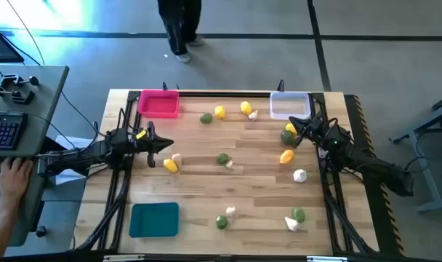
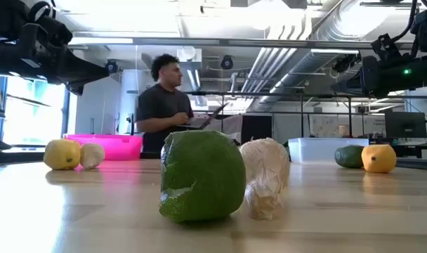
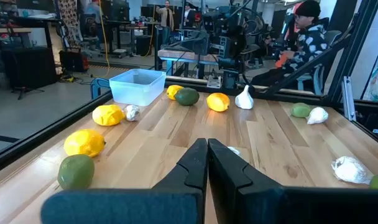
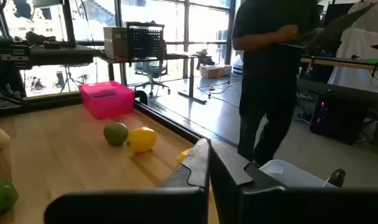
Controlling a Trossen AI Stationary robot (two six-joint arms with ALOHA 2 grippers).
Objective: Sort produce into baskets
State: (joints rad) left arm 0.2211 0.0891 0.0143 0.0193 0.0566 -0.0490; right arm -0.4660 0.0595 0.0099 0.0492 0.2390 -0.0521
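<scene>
Robotics lab: exposed ducts, workstations

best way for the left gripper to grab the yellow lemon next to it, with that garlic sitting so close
Grip the yellow lemon across its rounded middle, coming straight down from above. The garlic bulb sits close against its far side, so the fingers should probably close across the sides away from it. The left gripper is shut and would need to open first.

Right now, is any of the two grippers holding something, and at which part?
Nothing is held. The left gripper and the right gripper are both shut with nothing between the fingers.
</scene>
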